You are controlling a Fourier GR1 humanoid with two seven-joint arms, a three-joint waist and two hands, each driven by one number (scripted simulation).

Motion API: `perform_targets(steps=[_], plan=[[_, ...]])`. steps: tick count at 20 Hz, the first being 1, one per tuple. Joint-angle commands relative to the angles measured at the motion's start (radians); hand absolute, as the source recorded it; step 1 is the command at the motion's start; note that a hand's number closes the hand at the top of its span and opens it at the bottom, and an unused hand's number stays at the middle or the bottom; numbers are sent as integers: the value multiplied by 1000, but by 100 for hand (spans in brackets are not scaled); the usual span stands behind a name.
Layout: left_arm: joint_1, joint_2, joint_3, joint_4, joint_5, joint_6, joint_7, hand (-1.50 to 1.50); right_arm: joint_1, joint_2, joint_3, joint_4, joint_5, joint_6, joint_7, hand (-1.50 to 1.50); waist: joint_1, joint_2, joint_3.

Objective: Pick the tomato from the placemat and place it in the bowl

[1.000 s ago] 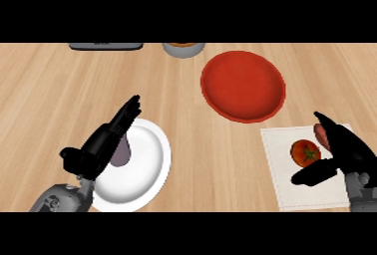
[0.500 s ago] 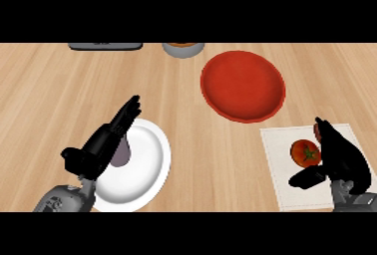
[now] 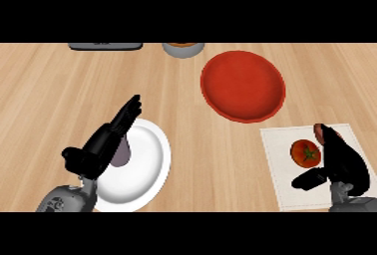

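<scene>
On the white placemat [image 3: 283, 169] at the right of the wooden counter [image 3: 59, 89] lies the tomato [image 3: 305, 153], red-orange and round, with a small dark green star of stem leaves at its middle. It sits toward the mat's far half, whole and uncovered. The right hand [image 3: 340, 162] hangs just beside it on the right, fingers stretched out long toward the mat's far edge and the thumb [image 3: 309, 180] spread out to the left, below the tomato. Fingers and thumb stand apart, and I cannot tell whether any of them touches the tomato; nothing is clasped.

Farther up the counter, well apart from the mat, sits the red bowl [image 3: 244, 85], broad and shallow, with nothing in it.

At the left, the left hand [image 3: 103, 144] is held with straight fingers pointing up and to the right, over the left edge of a white plate [image 3: 143, 169]. A dull purple thing [image 3: 120, 153] lies on that plate, half hidden by the hand. Along the far edge a grey cup [image 3: 182, 49] and a dark flat object [image 3: 106, 46] show only in part.
</scene>
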Motion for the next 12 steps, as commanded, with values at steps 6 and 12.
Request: perform_targets(steps=[6,12], plan=[[35,-43,41,-47,-33,-62,26,0,-101,76,-92,206,52,-6,-113,-150,3,0,0],[53,-36,76,-48,-34,-88,18,0,-62,75,-91,238,66,-77,-285,150,5,0,0]])
